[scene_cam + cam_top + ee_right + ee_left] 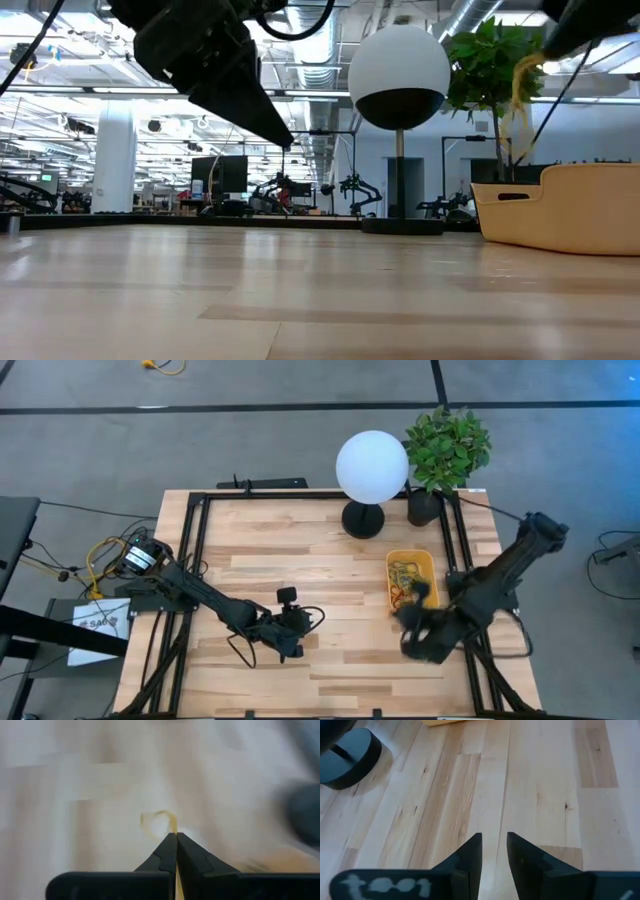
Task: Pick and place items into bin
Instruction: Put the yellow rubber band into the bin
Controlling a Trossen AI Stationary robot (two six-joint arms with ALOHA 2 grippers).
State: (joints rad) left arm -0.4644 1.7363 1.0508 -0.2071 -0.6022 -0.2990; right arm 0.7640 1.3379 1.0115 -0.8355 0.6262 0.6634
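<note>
From overhead I see the wooden table [300, 575] with the yellow-orange bin [425, 565] toward 3 o'clock, several coloured rubber bands [404, 578] lying inside it. At 12 o'clock stand a white globe lamp [371, 467] and a potted plant [446, 448], both just behind the bin. My right gripper [176, 836] is just beside the bin's near end, its fingers pressed together on a yellow rubber band [159, 822]; only the wrist view shows this pinch, while the low view shows the band dangling above the bin. My left gripper [494, 840] waits over bare wood near table centre, fingers slightly spread, holding nothing. Loose cables [105, 555] lie off the table at 9 o'clock.
</note>
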